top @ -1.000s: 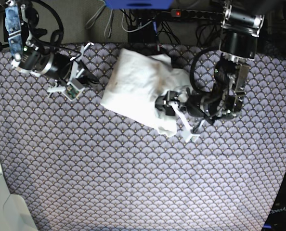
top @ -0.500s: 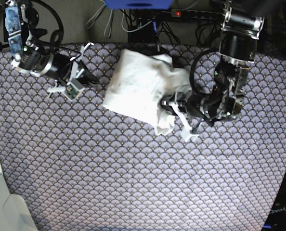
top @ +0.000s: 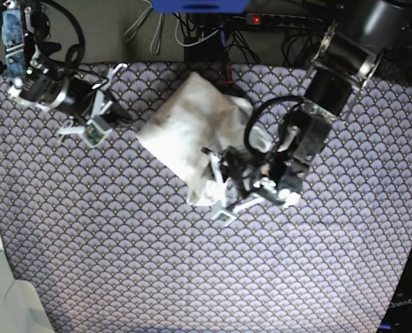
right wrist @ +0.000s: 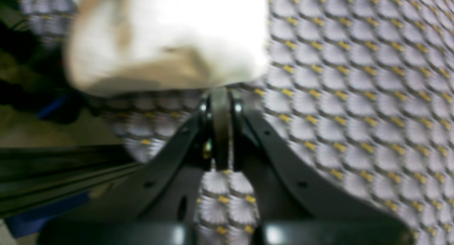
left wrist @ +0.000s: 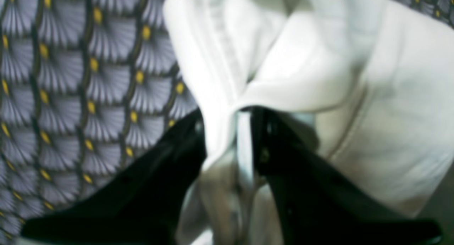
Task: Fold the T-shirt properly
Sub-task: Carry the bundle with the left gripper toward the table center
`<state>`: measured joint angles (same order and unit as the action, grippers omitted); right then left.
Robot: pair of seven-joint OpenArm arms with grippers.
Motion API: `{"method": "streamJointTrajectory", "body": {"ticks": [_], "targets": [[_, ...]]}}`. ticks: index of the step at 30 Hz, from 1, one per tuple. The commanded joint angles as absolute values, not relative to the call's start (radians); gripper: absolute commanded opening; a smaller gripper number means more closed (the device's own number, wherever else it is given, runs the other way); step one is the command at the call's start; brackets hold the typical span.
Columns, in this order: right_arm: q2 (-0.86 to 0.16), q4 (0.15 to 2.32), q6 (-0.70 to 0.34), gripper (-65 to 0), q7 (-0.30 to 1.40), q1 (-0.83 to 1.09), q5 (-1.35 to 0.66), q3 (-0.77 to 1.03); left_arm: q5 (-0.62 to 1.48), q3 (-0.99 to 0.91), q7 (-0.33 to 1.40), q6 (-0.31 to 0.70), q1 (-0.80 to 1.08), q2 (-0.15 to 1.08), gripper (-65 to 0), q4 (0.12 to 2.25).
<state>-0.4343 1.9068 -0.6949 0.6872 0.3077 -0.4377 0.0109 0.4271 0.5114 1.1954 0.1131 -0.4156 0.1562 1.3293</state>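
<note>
Currently, status by item:

Garment: the plain white, pale blue-tinted soft cloth T-shirt (top: 192,132) lies bunched in a loose wedge on the upper middle of the tabletop (top: 123,263), which is covered in a purple scallop-patterned cloth with yellow dots.

Change: compared with a second ago, the bundle has rotated and slid toward the centre; its lower corner now trails toward the left arm's tool rather than lying flat.

Left jaws: the left gripper (left wrist: 227,131) has gone from spread to clenched, grasping a gathered fold of the T-shirt; the left wrist view shows white cloth pinched between the two black fingers (left wrist: 170,167).

Meaning for task: judged from the frames, a hem or corner has been secured and the cloth is being dragged or lifted for rearranging. The shirt is not spread flat, so no proper fold is in place yet.

Left arm pose: extended inward from the far right edge of the base view, wrist bent low, tool at the bundle's lower corner.

Right jaws: the right gripper (right wrist: 220,131) is clenched on nothing.

Right arm pose: parked at the upper left of the base view, raised over the tabletop, apart from the T-shirt.
</note>
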Motion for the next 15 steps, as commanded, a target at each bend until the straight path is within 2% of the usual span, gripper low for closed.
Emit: {"method": "streamJointTrajectory", "body": {"ticks": [1,7,15], "targets": [[-0.458,1.923,-0.698,-65.0,0.662,0.314,-0.452,0.041,0.39,0.521,1.182,0.117,-0.452,0.139,-64.6,1.346],[-0.479,1.923,-0.698,-65.0,0.662,0.338,-0.452,0.142,0.159,0.641,1.175,0.119,-0.509,0.056,-64.6,1.346],[-0.458,1.923,-0.698,-65.0,0.662,0.381,-0.452,0.274,-0.059,0.796,1.02,0.119,-0.515,-0.001,-64.6,1.313]]}}
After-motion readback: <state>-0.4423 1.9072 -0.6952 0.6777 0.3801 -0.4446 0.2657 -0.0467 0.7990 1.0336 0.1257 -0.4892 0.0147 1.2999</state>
